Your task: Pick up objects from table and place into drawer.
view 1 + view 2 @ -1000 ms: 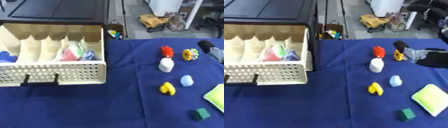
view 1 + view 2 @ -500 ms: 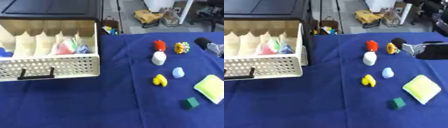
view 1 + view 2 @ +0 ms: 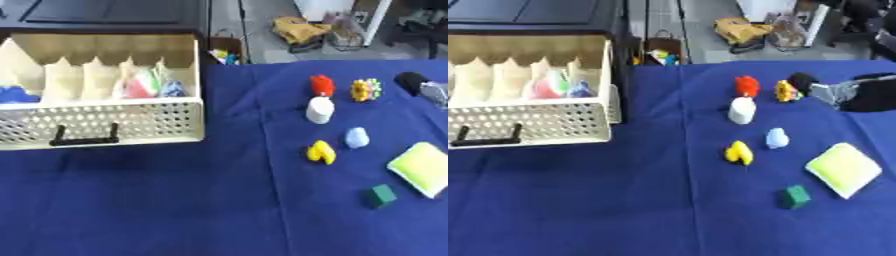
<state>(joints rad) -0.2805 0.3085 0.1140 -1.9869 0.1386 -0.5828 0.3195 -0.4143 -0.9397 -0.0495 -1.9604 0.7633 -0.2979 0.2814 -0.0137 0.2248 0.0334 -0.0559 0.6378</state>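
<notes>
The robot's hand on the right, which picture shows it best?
The right eye view: the right hand reaches in, its arm visible. The left eye view catches only its tip at the edge.

Right hand: black casing, rounded black tip. A silver-grey metal section sits between. No markings legible.

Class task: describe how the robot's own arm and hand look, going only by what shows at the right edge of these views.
Only the right hand shows: a bulky black form with a silver-grey part at its near end, entering from the right edge. No cables or markings can be made out. The left hand is not in view.
</notes>
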